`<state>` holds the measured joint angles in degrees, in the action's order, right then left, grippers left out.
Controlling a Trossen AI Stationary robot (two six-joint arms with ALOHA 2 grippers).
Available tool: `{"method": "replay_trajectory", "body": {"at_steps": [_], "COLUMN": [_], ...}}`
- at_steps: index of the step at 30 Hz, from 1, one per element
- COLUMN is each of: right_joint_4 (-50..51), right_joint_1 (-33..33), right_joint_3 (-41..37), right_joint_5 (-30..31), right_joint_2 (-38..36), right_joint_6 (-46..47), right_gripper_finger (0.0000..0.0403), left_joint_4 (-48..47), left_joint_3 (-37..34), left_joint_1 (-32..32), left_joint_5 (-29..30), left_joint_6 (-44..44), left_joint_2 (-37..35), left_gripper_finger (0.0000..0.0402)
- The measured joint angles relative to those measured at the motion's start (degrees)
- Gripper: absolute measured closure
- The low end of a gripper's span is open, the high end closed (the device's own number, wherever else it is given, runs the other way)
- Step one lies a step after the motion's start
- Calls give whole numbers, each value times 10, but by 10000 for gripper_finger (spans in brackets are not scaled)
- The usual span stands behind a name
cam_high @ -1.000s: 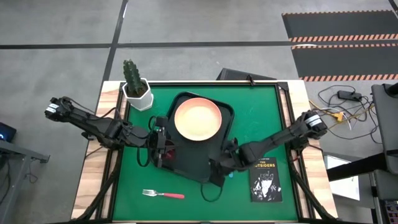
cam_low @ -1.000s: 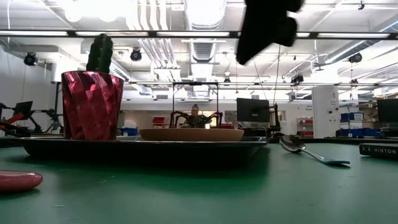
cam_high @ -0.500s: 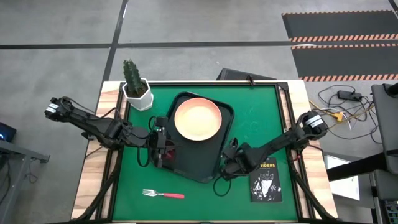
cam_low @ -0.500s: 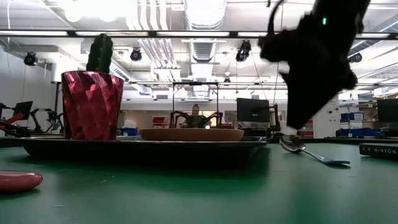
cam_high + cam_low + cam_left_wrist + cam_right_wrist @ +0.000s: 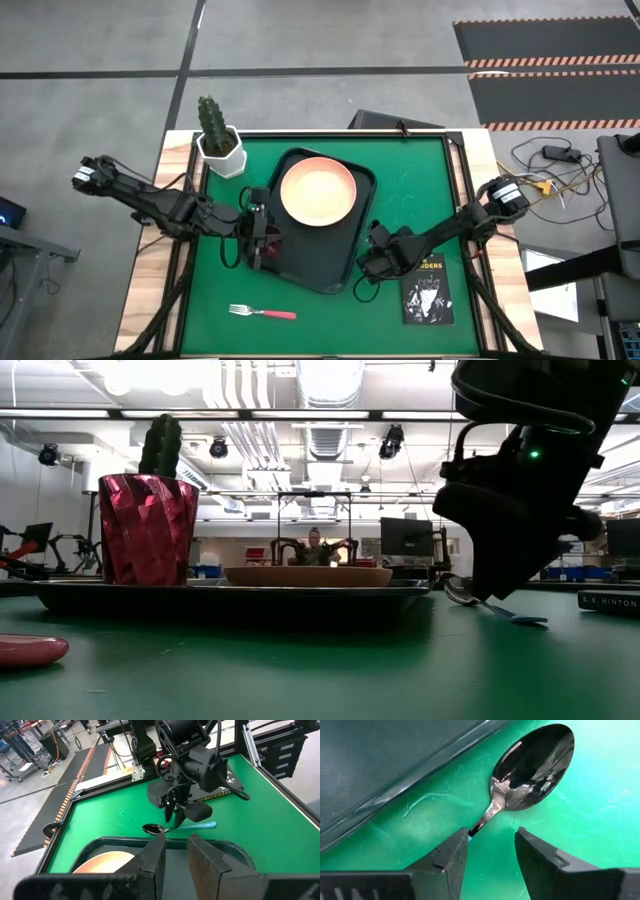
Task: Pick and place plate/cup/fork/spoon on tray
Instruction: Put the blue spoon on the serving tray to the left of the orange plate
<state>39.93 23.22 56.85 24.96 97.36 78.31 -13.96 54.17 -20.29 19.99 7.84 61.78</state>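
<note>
My right pincer (image 5: pixel 490 855) hangs low over the spoon (image 5: pixel 530 767), which lies on the green counter (image 5: pixel 410 190) just off the tray (image 5: pixel 300 275) at its 4 o'clock edge. To do this well I'd straddle the thin neck evenly, settle onto the felt, then close squarely so it doesn't pivot. The fingers (image 5: pixel 447 857) are spread with the neck between them, touching nothing I can see. My left pincer (image 5: pixel 262 240) waits over the tray's 9 o'clock side; it grips nothing.

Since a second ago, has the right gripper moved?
Yes. In the high view the right gripper has shifted off the tray's lower right corner toward the book, and now straddles the spoon on the mat.
</note>
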Motion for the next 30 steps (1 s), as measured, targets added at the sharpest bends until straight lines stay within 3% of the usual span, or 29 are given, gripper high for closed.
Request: {"method": "replay_trajectory", "body": {"at_steps": [10,16,30], "right_joint_4": [22,10,-13], "right_joint_1": [-9,-9,-9], "right_joint_3": [7,8,8], "right_joint_5": [-15,15,-14], "right_joint_2": [-32,-53,12], "right_joint_6": [-24,-11,-12], "right_gripper_finger": [264,276,287], "left_joint_4": [0,1,0], "left_joint_3": [-1,-1,-1], "left_joint_1": [0,0,0], "left_joint_5": [0,0,0], "left_joint_6": [0,0,0], "left_joint_2": [0,0,0], "left_gripper_finger": [340,340,340]}}
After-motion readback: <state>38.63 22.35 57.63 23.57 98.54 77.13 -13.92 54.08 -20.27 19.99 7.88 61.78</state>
